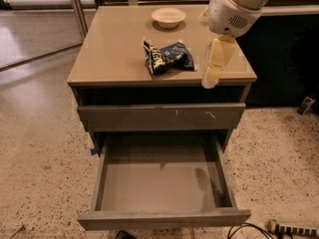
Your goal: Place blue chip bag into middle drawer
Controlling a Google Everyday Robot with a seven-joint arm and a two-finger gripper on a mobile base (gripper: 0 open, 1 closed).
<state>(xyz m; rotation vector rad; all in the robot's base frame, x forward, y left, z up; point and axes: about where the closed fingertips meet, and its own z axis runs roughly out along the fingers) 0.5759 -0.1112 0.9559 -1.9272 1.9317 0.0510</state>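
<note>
1. Danger of shoving the bag (pixel 167 57) leftward across the top (pixel 109 49) instead of pinching it: slick crumpled foil, lying low.
2. Danger too of dropping it short of the drawer (pixel 159 185), onto the scratched front (pixel 162 116) above or the floor (pixel 40 148), given a loose hold on foil.
3. Over at the top's right front edge, hanging point-down: the gripper (pixel 211 76). Open or closed, cannot tell.
4. Just left of it, apart, no contact: the bag, on the top, well in front of the bowl (pixel 168 17).
</note>
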